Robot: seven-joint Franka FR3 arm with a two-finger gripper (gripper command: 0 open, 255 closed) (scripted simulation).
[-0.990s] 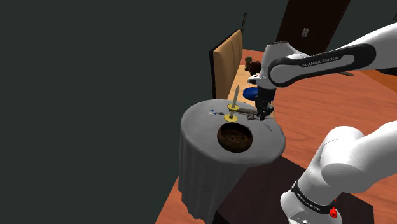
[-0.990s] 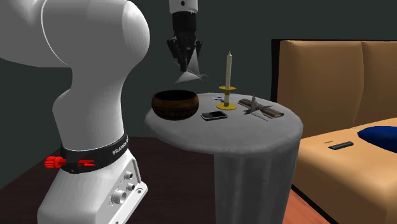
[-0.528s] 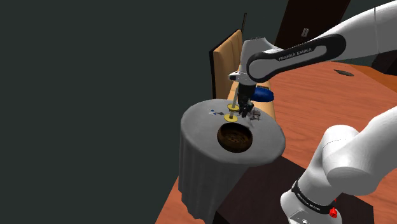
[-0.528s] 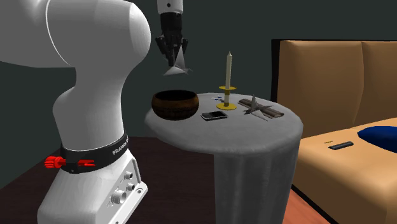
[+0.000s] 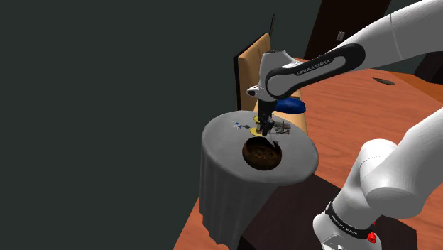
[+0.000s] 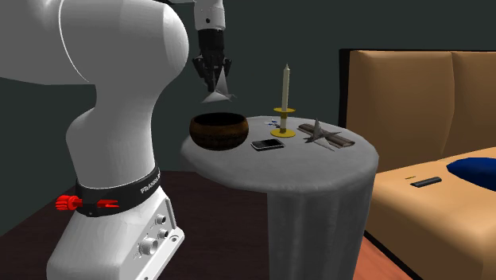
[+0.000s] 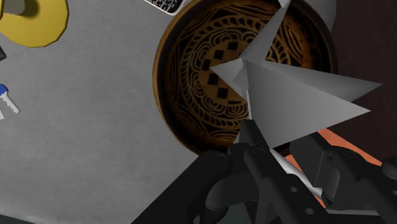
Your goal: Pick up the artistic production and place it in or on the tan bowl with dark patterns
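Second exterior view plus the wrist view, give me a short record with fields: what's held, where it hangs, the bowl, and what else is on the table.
held item: grey folded pointed figure
gripper: black two-finger gripper, shut on the figure
position: hangs in the air above the bowl, not touching it
target: dark brown bowl with tan patterned inside
task state: figure not yet in the bowl
surface: round table under a grey cloth
also on table: pale candle in a yellow holder, phone, second grey folded figure
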